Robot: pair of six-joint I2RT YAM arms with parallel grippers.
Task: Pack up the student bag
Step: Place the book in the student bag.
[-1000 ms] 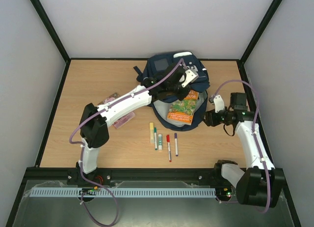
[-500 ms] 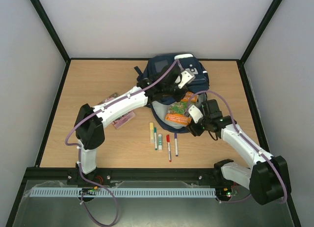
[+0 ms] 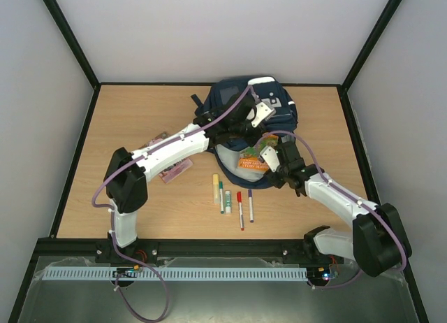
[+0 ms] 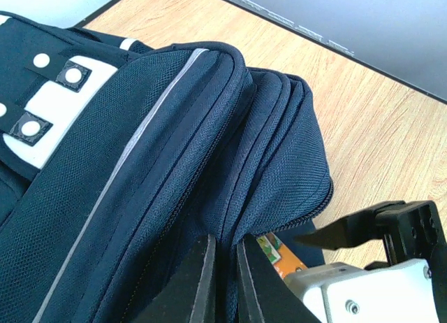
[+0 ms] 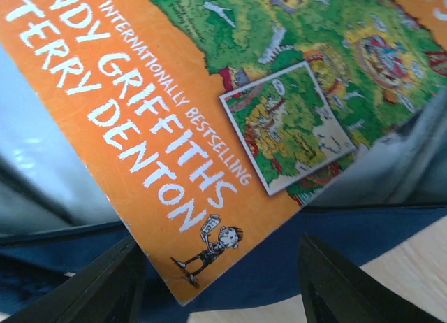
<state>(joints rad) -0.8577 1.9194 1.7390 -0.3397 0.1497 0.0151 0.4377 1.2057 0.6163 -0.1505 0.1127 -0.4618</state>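
The student bag (image 3: 234,92), a navy backpack, lies at the back middle of the table with its mouth facing the arms. My left gripper (image 3: 241,135) is shut on a fold of fabric at the bag's opening edge (image 4: 225,267), holding it up. An orange picture book (image 3: 251,161) sticks partly out of the mouth. My right gripper (image 3: 264,162) hovers at the book's near corner, open. In the right wrist view its jaws stand well apart, with the book's cover (image 5: 174,127) filling the frame and its corner just ahead of the gap (image 5: 220,295).
Several pens and markers (image 3: 239,207) lie in a row in front of the bag, with a yellow highlighter (image 3: 216,188) at the left end. A pink packet (image 3: 173,172) sits under the left forearm. Black frame posts border the table.
My right arm has swung in from the right side to the bag's mouth. The book has slid further into the bag. My left gripper keeps its hold on the fabric.
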